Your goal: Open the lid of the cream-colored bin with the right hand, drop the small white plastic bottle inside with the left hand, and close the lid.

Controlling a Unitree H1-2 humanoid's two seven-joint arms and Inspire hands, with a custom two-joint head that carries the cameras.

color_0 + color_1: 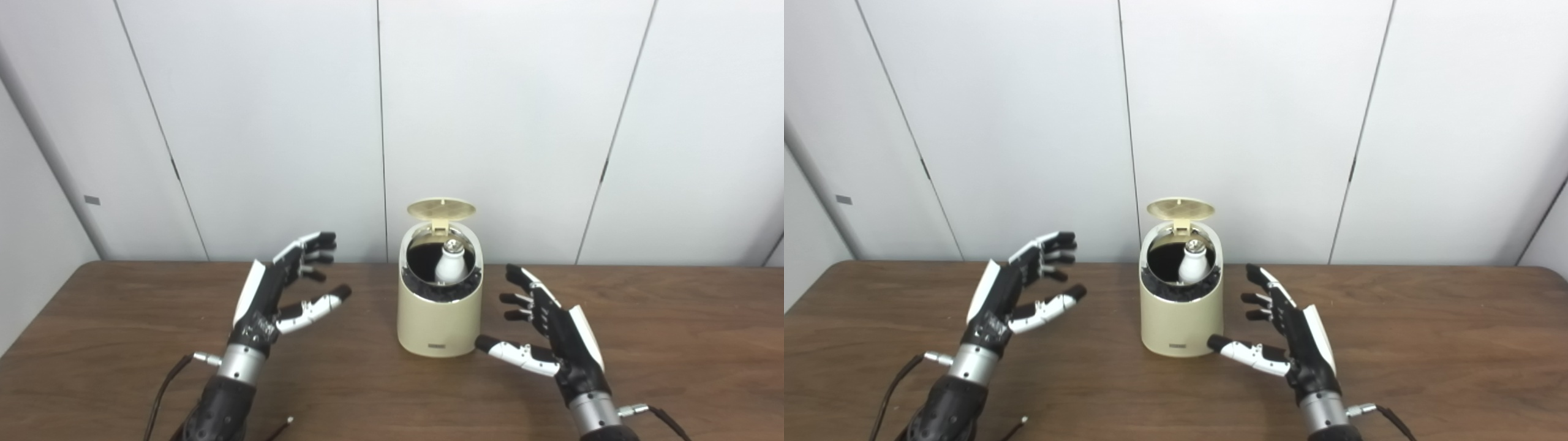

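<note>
The right hand (554,334), black and white with its fingers spread and its thumb reaching toward the base of the bin, hovered low over the dark wood-grain table (674,343) just beside the bin's right flank, holding nothing. Across from it the left hand (285,288) was raised a little higher and stood farther off to the bin's left, fingers likewise apart and empty.

Between them sat the cream-colored cylindrical bin (439,318), its round hinged lid (441,209) tipped up and back. The small white plastic bottle (450,263) stood inside the dark opening, neck up, its silvery cap near the level of the rim — and that looked like the main hazard. If the bottle stood as tall as it seemed, the lid might come down on the cap and fail to latch, or spring back open.

A second risk lay in the bin itself. It appeared light and was held by neither hand, so a push on the lid from the right hand could have slid or tipped it backward toward the white panelled wall (551,122) rather than swinging the lid shut. The right thumb, so close to the base, might also have nudged the bin on the way up. A downward press on the lid — not a shove from the front — seemed the safer choice.
</note>
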